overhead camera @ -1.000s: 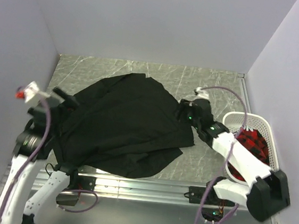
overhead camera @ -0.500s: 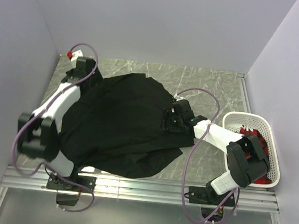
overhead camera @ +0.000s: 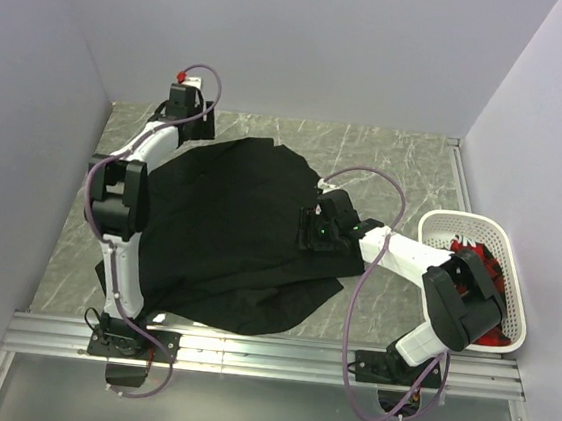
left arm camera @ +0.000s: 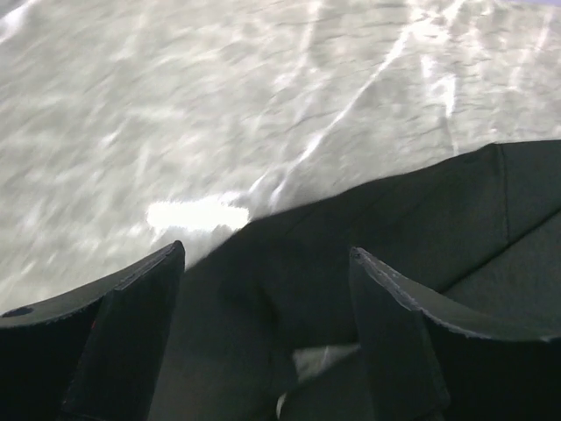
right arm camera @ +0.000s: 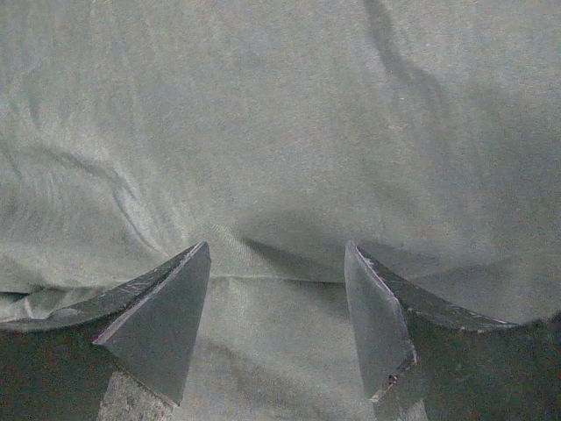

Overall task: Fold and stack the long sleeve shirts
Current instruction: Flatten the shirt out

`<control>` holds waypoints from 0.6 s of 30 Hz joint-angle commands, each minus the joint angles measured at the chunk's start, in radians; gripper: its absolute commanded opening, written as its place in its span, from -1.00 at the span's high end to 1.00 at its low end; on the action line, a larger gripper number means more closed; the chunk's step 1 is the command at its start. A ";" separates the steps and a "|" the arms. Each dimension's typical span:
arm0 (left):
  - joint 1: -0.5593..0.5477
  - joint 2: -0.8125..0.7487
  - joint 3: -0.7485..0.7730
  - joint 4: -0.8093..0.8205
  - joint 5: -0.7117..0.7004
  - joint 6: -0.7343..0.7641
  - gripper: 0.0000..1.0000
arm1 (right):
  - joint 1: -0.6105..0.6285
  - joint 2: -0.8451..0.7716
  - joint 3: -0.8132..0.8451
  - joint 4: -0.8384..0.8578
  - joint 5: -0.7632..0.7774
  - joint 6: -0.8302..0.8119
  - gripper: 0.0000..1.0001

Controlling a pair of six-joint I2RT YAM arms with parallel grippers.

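Observation:
A plain black long sleeve shirt (overhead camera: 229,230) lies spread and rumpled across the middle of the grey marbled table (overhead camera: 387,156). My left gripper (overhead camera: 197,126) reaches to the back left, at the shirt's far left edge. In the left wrist view it (left arm camera: 267,250) is open, with the black cloth's edge (left arm camera: 421,228) lying between and under the fingers. My right gripper (overhead camera: 314,226) hovers over the shirt's right side. The right wrist view shows it (right arm camera: 277,246) open above flat cloth (right arm camera: 280,132) with a seam running across.
A white slatted basket (overhead camera: 460,225) with red and black cloth in it stands at the right edge, next to the right arm's elbow. Pale walls close in the table on three sides. A metal rail (overhead camera: 267,348) runs along the front.
The left arm swung from the near left up to the shirt's back-left edge, its jaws narrowing slightly. The right gripper slid left onto the shirt. The shirt has barely shifted.

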 commanded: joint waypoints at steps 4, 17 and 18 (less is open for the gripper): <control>0.011 0.136 0.145 -0.011 0.184 0.149 -0.60 | 0.008 -0.038 -0.018 -0.037 -0.025 -0.016 -0.40; 0.008 0.276 0.202 -0.065 0.247 0.247 -0.48 | 0.016 -0.007 -0.001 -0.077 -0.084 -0.031 -0.41; 0.008 0.280 0.199 -0.068 0.240 0.248 -0.39 | 0.015 -0.004 0.004 -0.077 -0.085 -0.033 -0.41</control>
